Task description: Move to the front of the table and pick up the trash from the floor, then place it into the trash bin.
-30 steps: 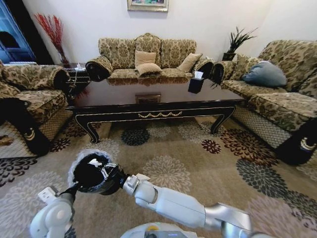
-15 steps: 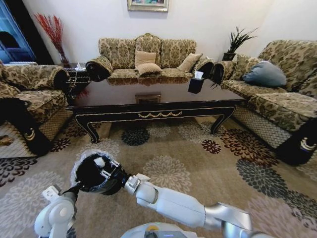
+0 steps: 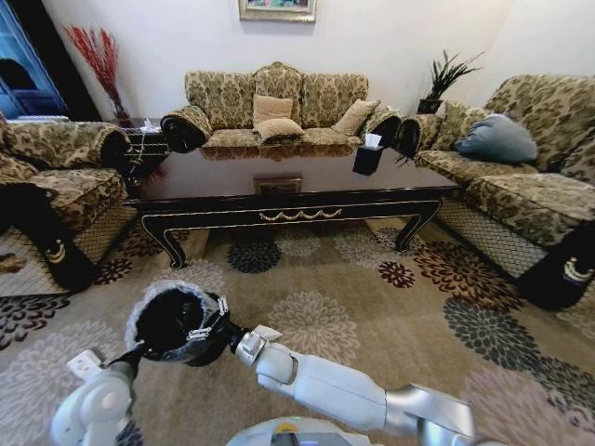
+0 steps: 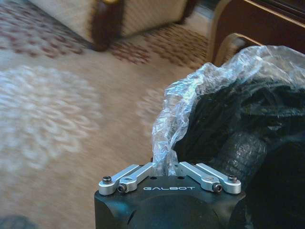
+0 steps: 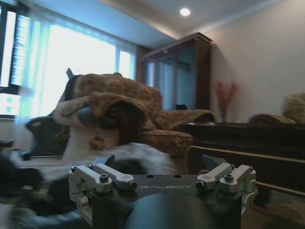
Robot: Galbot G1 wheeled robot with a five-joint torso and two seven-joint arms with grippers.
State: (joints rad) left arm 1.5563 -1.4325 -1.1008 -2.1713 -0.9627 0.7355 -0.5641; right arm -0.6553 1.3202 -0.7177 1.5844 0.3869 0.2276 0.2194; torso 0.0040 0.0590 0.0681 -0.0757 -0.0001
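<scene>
The bin (image 3: 177,323) is gripped by its liner in the left end effector (image 4: 167,168) — the right end effector (image 3: 212,321) is spread wide at the rim.

The head camera is looking forward and down over the carpet toward the table (image 3: 293,190). The left wrist camera is sitting right against the trash bin (image 4: 238,119), facing its liner. The right wrist camera is looking low across the room, sharing that table (image 5: 248,138).
</scene>
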